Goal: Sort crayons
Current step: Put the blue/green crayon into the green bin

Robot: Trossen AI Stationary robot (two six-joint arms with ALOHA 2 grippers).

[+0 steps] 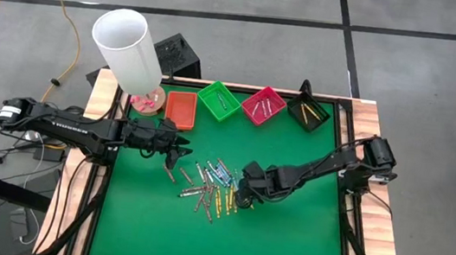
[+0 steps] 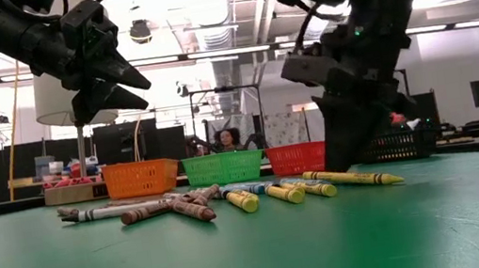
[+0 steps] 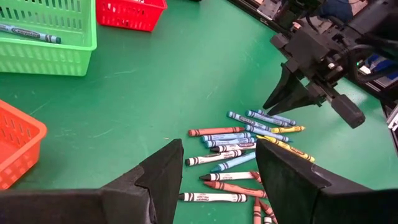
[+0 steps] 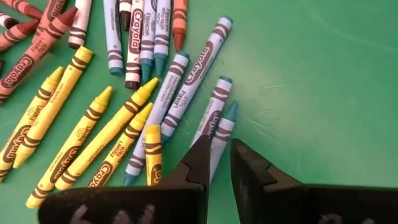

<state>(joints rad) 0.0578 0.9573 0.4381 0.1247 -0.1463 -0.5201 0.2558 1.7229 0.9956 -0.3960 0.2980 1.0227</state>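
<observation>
From above, the crayons (image 1: 207,188) lie heaped mid-desk with four trays (image 1: 222,101) along the far edge, the left gripper (image 1: 174,157) hanging released at the pile's left and the right gripper (image 1: 242,197) down at its right. Up close, the right gripper (image 4: 217,163) is slightly open above one blue crayon (image 4: 219,127), so lower straight down, clear of its blue neighbour. About five yellows and five or six blues show there, the rest uncounted.

Paper-wrapped waxy crayons (image 4: 112,118) lie on matt green table felt (image 1: 283,247); latticed plastic trays (image 2: 141,178) look glossy.
</observation>
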